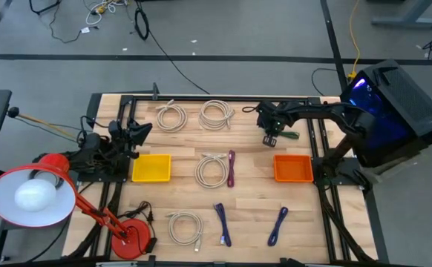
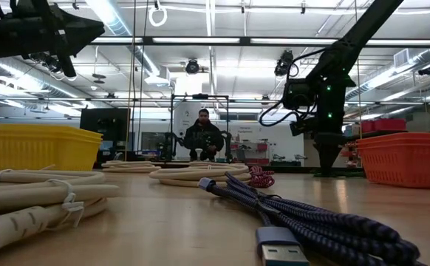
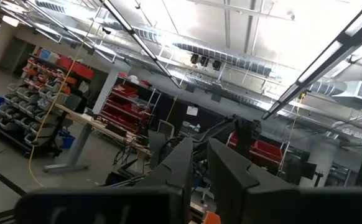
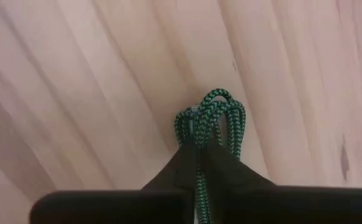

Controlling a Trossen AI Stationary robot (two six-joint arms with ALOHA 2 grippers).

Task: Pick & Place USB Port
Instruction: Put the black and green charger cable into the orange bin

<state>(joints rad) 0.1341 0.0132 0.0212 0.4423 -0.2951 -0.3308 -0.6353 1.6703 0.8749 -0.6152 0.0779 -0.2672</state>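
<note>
The wooden table (image 1: 249,204) carries a yellow bin (image 1: 151,167) at its left edge, an orange bin (image 1: 292,167) at its right edge, and coiled cables (image 1: 214,170) between them.

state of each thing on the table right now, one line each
right tool: shut on the green cable, above the table's far right part
green cable: bundled, gripped by the right tool
left tool: slightly open, empty, parked at the left edge
yellow bin: empty
orange bin: empty
white cables: coiled, lying flat
blue cables: bundled, lying flat
</note>
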